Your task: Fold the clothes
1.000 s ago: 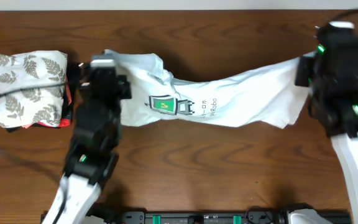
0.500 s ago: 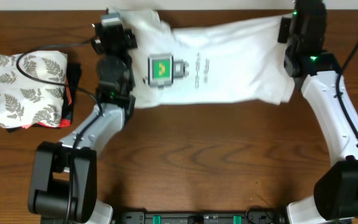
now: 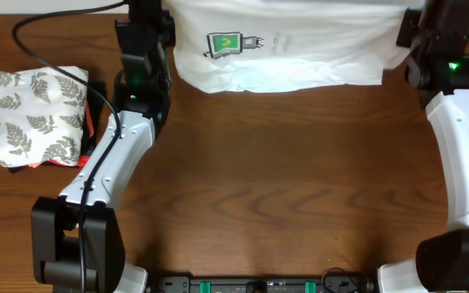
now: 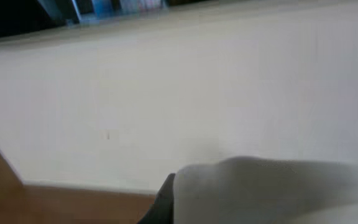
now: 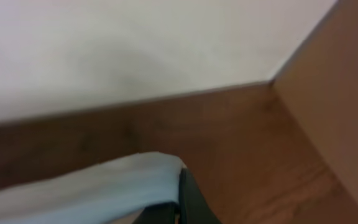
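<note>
The white T-shirt (image 3: 291,49), the clothes, is held up stretched, high over the table's far edge, its green-and-black print (image 3: 225,43) near the left. My left gripper (image 3: 157,18) is shut on the shirt's left end, my right gripper (image 3: 418,28) shut on its right end. In the left wrist view white cloth (image 4: 272,190) bunches against a dark finger (image 4: 163,202). White cloth (image 5: 98,193) likewise fills the jaws beside a dark finger (image 5: 191,202) in the right wrist view. The shirt's far part runs out of the overhead view.
A folded white cloth with grey fern leaves (image 3: 35,114) lies at the left on black and red folded garments (image 3: 90,122). A black cable (image 3: 51,18) loops from the left arm. Brown wooden table (image 3: 283,187) stretches in front of the shirt.
Both grippers have carried the shirt away from me to the table's far edge. It has gone from a sagging band to a wide, spread sheet.
</note>
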Motion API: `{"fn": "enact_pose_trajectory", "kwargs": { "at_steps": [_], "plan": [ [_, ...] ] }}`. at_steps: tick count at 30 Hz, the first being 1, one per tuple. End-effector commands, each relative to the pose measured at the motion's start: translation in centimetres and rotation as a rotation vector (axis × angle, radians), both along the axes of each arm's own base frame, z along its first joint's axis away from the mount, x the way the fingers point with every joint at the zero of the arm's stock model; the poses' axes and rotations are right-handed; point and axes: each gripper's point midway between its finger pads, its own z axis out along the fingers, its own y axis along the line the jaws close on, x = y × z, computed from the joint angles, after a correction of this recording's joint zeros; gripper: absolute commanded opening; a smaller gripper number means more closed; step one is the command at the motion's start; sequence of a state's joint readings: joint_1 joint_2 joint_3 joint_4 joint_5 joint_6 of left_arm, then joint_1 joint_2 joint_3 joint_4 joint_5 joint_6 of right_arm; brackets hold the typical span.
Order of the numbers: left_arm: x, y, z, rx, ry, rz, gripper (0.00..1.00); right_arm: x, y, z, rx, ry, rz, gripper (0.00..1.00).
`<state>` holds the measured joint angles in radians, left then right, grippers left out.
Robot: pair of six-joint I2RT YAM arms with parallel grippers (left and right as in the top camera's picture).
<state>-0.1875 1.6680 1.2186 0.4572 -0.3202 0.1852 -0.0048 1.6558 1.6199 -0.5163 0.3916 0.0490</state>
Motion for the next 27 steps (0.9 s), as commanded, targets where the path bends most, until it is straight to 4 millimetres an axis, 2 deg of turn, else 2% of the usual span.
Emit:
{"fn": "enact_pose_trajectory", "kwargs": {
  "at_steps": [1, 13, 18, 22, 27],
  "plan": [
    [0.0, 0.7, 0.4, 0.013, -0.001, 0.024, 0.06, -0.2, -0.4, -0.6, 0.013, 0.018, -0.017, 0.01],
    [-0.8, 0.3, 2.1, 0.007, -0.032, 0.011, 0.06, -0.6, -0.3, -1.2, 0.013, 0.054, -0.011, 0.01],
    [-0.7, 0.3, 1.4, 0.011, -0.005, 0.011, 0.06, -0.5, -0.3, -1.1, 0.015, 0.044, -0.009, 0.01],
    [-0.4, 0.1, 1.2, 0.009, -0.014, -0.001, 0.06, 0.7, 0.1, -0.8, 0.005, 0.014, 0.029, 0.01],
    [0.7, 0.1, 2.4, -0.008, -0.101, -0.049, 0.06, 3.1, 0.5, 0.1, 0.010, -0.083, 0.053, 0.01]
  ]
}}
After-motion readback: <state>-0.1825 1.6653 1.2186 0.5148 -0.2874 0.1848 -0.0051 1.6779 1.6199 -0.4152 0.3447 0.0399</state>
